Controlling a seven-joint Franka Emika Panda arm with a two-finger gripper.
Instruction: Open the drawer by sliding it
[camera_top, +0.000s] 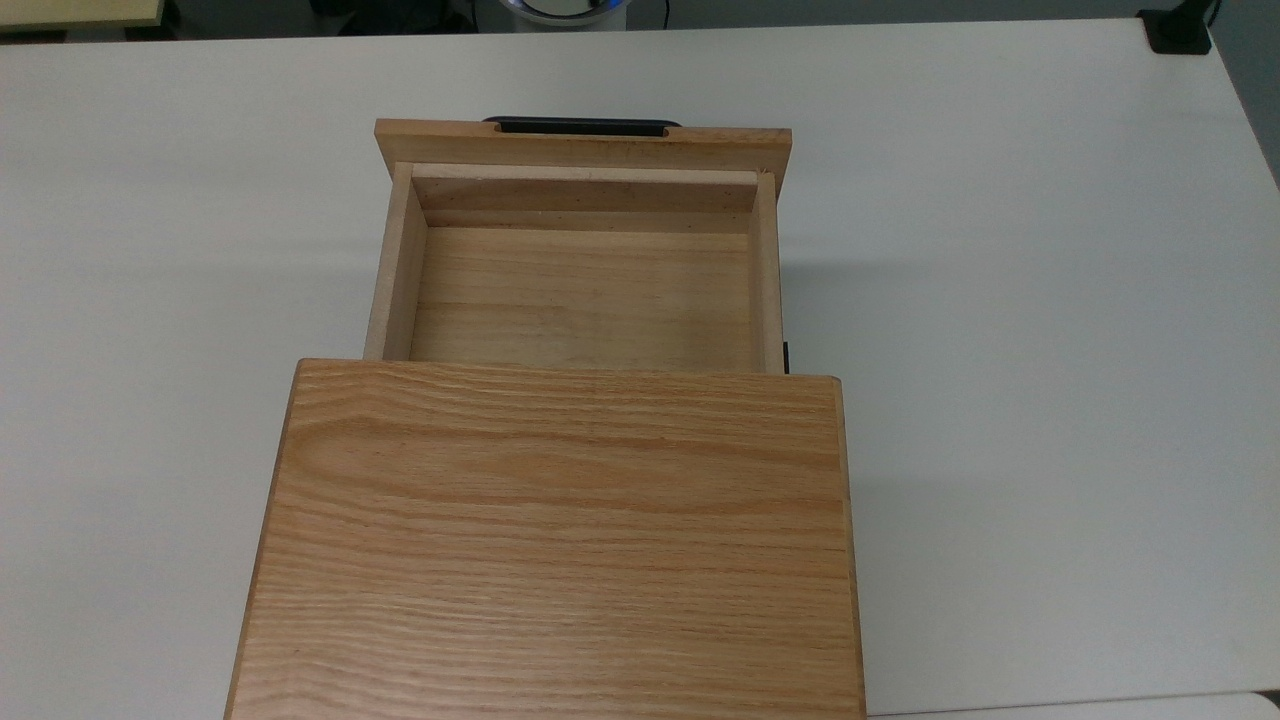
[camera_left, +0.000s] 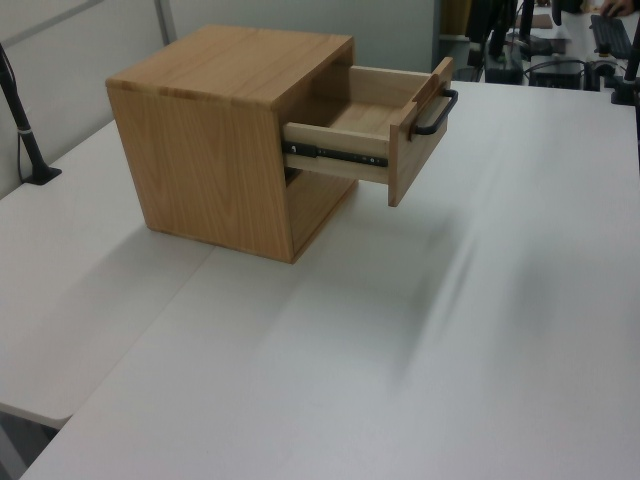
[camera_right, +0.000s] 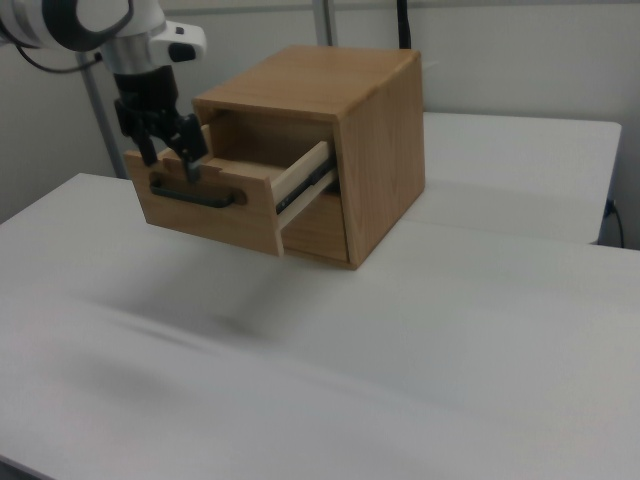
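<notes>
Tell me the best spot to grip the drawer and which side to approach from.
Grip the black bar handle near its middle, coming in from the front of the drawer. The bar runs level across the front panel and stands off it on its two ends, so there looks to be a gap behind it to close over from above and below. A mid-bar grip should keep the pull straight along the slides.

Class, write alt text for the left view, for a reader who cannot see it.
An oak cabinet stands on a white table with its drawer pulled out and showing an empty inside. A black bar handle runs across the drawer's front panel, and a black slide rail shows along its side.
</notes>
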